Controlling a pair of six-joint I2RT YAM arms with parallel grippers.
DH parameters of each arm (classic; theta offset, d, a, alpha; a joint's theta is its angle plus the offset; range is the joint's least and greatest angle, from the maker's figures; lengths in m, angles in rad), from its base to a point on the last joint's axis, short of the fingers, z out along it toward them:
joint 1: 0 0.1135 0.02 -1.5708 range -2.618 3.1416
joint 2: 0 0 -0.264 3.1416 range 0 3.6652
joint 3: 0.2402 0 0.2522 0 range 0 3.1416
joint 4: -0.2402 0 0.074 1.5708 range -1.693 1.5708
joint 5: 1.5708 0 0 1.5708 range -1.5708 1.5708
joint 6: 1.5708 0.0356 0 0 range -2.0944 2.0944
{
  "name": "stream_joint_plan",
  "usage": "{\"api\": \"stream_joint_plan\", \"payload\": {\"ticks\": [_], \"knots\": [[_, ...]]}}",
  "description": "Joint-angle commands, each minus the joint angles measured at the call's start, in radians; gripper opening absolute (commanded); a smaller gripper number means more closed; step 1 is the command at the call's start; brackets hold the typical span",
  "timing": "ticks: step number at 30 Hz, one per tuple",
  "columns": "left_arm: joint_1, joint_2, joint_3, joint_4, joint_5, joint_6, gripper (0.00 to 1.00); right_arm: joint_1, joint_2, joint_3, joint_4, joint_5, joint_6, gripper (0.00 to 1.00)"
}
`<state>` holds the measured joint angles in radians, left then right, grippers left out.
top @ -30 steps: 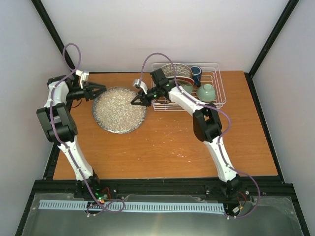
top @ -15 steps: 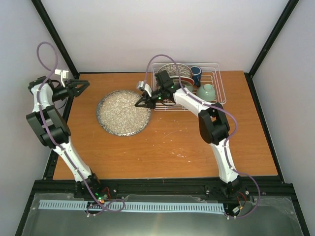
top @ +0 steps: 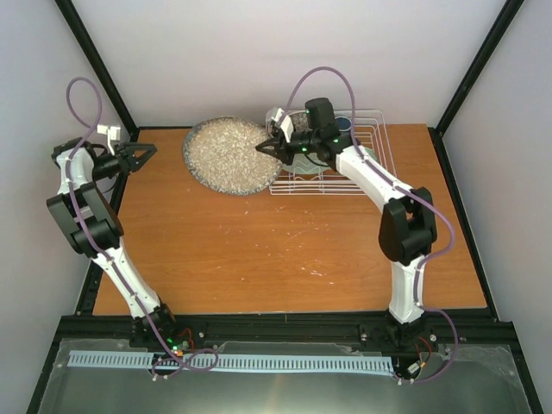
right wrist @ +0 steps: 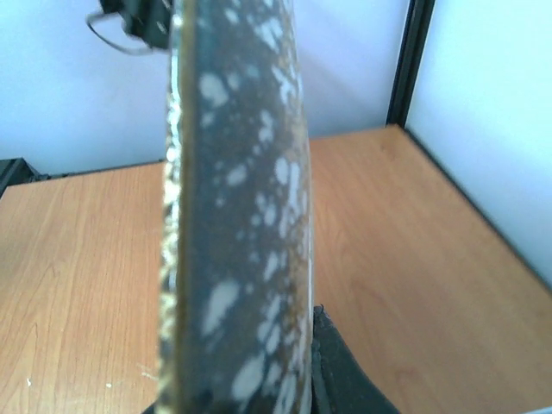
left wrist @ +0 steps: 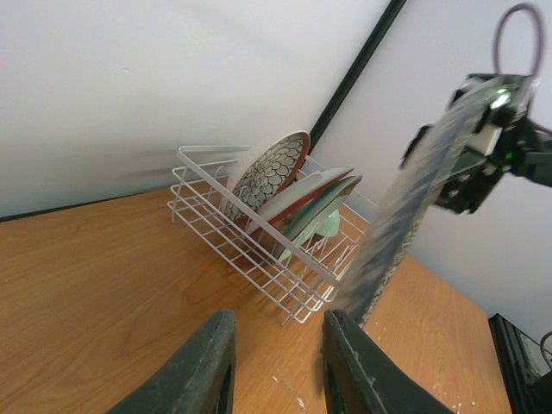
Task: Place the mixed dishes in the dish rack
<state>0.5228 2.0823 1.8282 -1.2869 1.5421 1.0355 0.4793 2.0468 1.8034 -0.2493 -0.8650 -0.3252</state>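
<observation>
My right gripper [top: 266,148] is shut on the rim of the large speckled grey-beige plate [top: 228,155], which hangs tilted above the table just left of the white wire dish rack [top: 376,178]. The right wrist view shows that plate [right wrist: 233,216] edge-on, with one dark finger [right wrist: 345,379] pressed against it. Standing in the rack's [left wrist: 259,237] slots are the red-rimmed petal-patterned plate [left wrist: 267,172] and a pale teal plate [left wrist: 326,205]. The speckled plate [left wrist: 401,216] hangs at the rack's left end. My left gripper [top: 147,153] stands open and empty at the table's far left corner.
The orange wooden table [top: 285,241] is bounded by black frame posts and white walls at the back and sides. The right arm stretches over the rack and hides much of what is in it from above.
The right gripper has lifted the speckled plate higher and carried it back and to the right, up to the rack. The left arm drew back to the far left corner.
</observation>
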Motion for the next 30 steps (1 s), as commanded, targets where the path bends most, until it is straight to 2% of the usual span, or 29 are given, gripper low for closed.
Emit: {"api": "stream_joint_plan", "payload": {"ticks": [1,7,13,19,30], "knots": [[0.0,0.036,0.035,-0.031,0.144,0.053,0.29,0.021,-0.212,0.016,0.2,-0.099,-0.033,0.03],[0.001,0.05,0.039,-0.031,0.143,0.052,0.29,0.01,-0.305,-0.015,0.065,0.068,-0.226,0.03],[0.0,0.068,0.048,-0.031,0.141,0.05,0.29,-0.073,-0.409,-0.141,0.122,0.223,-0.29,0.03],[0.0,0.078,0.049,-0.031,0.143,0.045,0.28,-0.105,-0.453,-0.202,0.13,0.416,-0.407,0.03],[0.001,0.09,0.051,-0.03,0.14,0.034,0.27,-0.19,-0.471,-0.248,0.156,0.382,-0.415,0.03]]}}
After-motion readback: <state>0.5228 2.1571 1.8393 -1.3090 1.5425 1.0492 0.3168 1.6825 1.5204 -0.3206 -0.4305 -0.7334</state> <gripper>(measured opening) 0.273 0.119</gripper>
